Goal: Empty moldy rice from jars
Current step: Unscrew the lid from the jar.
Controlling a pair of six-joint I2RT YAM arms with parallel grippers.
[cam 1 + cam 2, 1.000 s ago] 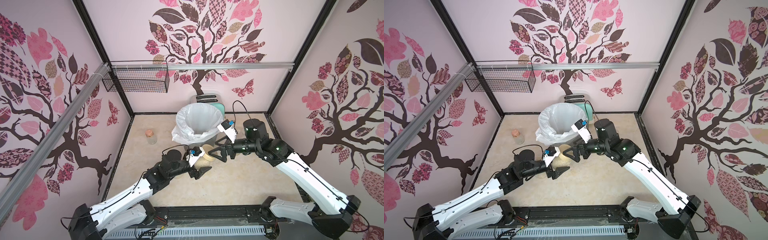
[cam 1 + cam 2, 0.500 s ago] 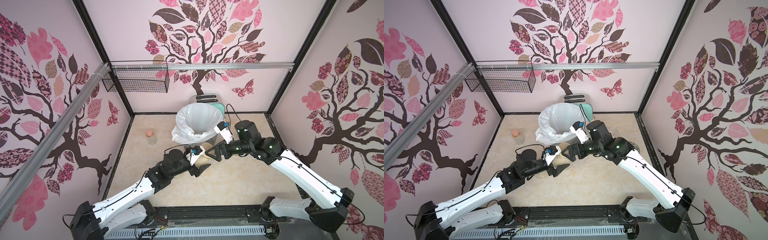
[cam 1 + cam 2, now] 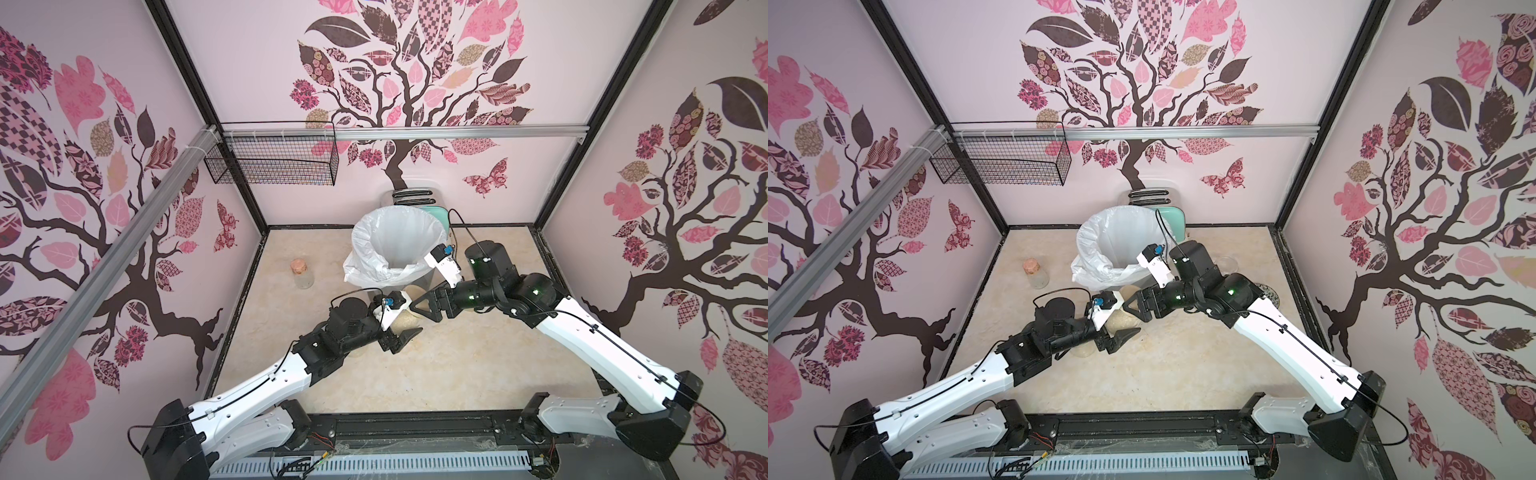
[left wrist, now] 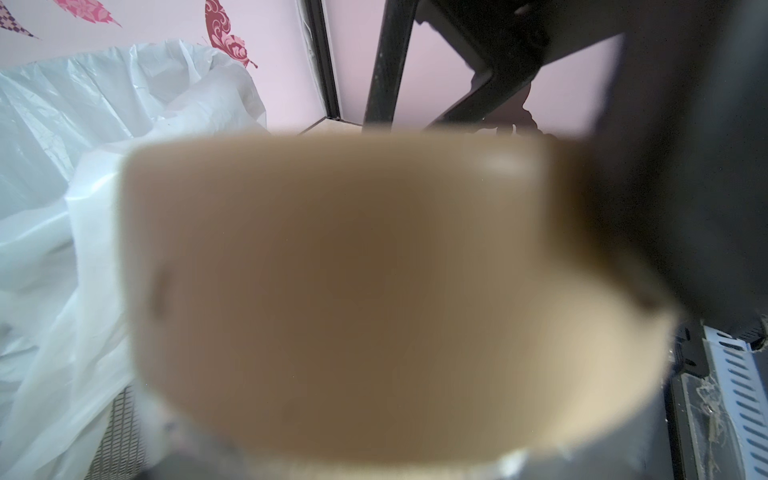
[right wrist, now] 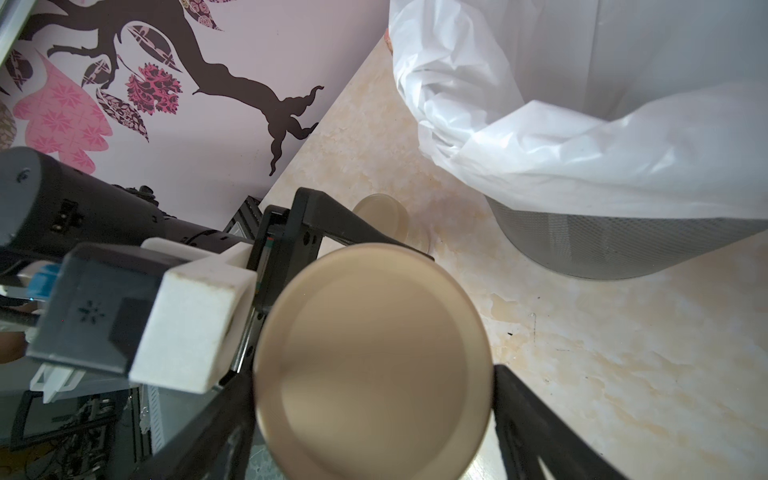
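The left gripper is clamping a jar leaning with its lid up, with pale rice showing through the glass. The right gripper is straddling the jar's beige lid; I cannot tell whether its jaws are pressing it. Behind, another lidded jar is standing just beside the bag-lined bin.

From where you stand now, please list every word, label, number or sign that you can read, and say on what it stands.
No readable text in any view.
jar and jar lid: plain, no label to be seen.
bin bag: no print.
camera housing: a small mark of dots, not letters or numbers.
wall decals: pictures only.
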